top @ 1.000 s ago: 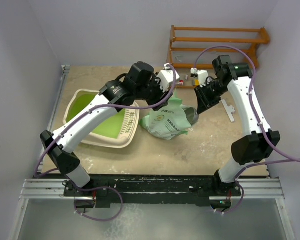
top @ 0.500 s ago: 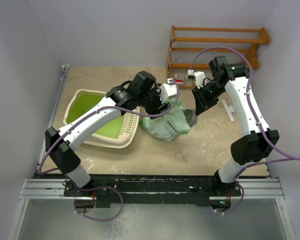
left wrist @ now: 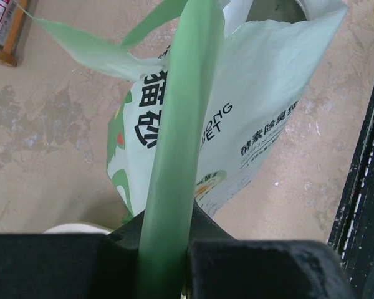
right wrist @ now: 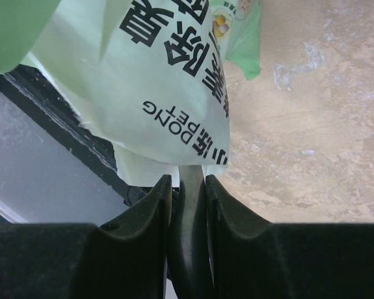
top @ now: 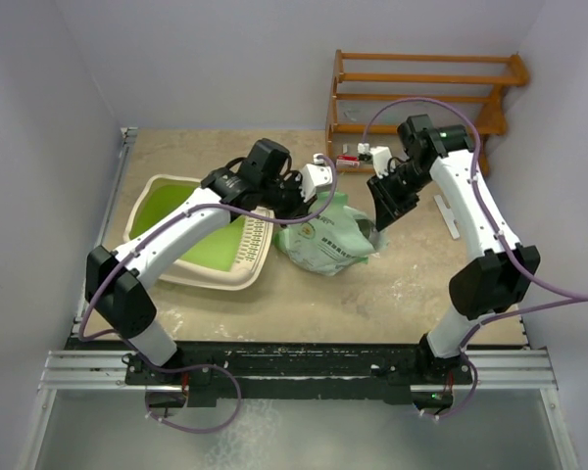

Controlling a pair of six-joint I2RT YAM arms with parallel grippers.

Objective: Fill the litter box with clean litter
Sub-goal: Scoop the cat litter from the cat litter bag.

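Litter box [top: 201, 278] sits at the left, just beside the printed litter bag [top: 328, 240]. Its green floor shows no granules from above, so the clean litter is presumably inside the bag, hidden. Your left gripper [left wrist: 165, 249] is clamped on a strip of the bag's torn top, likely to hold the mouth up. Your right gripper [right wrist: 188, 205] pinches a thin grey handle [right wrist: 188, 249], probably a scoop's, at the bag's right side.
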